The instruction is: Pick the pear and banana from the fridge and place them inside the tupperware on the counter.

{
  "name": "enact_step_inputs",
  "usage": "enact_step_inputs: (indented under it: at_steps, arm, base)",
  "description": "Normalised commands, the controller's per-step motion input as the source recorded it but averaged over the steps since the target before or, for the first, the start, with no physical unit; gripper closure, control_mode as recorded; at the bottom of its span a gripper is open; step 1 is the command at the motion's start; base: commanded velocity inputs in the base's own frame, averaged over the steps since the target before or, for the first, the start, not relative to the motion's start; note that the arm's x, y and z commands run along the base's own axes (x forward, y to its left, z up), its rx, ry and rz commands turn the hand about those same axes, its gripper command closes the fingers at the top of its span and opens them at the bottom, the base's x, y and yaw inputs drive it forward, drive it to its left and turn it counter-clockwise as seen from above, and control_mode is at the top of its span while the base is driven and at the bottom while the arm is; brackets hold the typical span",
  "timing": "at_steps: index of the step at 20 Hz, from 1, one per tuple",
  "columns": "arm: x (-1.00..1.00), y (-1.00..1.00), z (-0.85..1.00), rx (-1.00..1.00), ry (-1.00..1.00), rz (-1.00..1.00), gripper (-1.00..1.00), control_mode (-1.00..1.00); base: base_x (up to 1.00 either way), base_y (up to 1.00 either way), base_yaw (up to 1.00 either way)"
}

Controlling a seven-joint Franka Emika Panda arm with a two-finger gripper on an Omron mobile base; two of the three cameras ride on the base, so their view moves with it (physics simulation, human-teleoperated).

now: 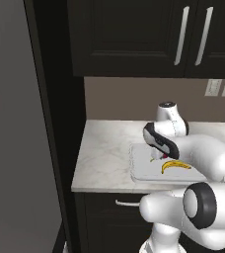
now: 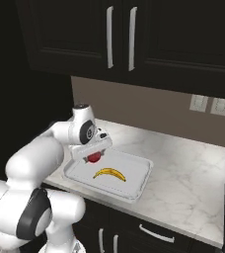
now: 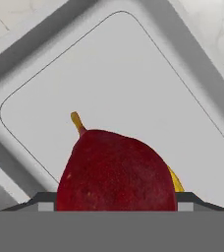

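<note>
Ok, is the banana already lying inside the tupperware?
Yes, the banana lies flat on the floor of the tupperware on the counter, as the right base view shows.

The white arm with dark joints bends forward and down, its two-finger pincer (image 2: 93, 154) closed on the dark red, rounded pear (image 3: 116, 172).

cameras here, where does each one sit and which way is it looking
Left base view: behind the arm to its left, looking forward and down at the counter; white arm rises at lower right.
Right base view: behind to its right, same counter; arm at lower left, gripper over the tupperware.
Hand view: on the hand, looking down into the tupperware; the pear sits between the gripper tips.
Both base views share the banana lying in the tupperware.
</note>
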Motion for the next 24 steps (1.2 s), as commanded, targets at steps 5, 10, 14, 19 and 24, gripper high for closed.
enact_step_inputs:
  at_steps: [5, 10, 14, 19, 24]
  arm:
    - [0.28, 0.00, -0.40, 0.00, 0.07, 0.18, 1.00, -1.00]
    - [0.27, 0.00, -0.38, 0.00, 0.07, 0.17, 1.00, -1.00]
    - [0.29, 0.00, -0.34, 0.00, 0.05, 0.14, 1.00, -1.00]
    - [0.27, 0.00, -0.35, 0.00, 0.07, 0.12, 1.00, -1.00]
    - [0.05, 0.00, -0.40, 0.00, 0.01, 0.12, 1.00, -1.00]
  base:
    - [0.00, 0.00, 0.00]
    - [0.00, 0.00, 0.00]
    - [0.00, 0.00, 0.00]
    - [0.00, 0.00, 0.00]
    - [0.00, 0.00, 0.00]
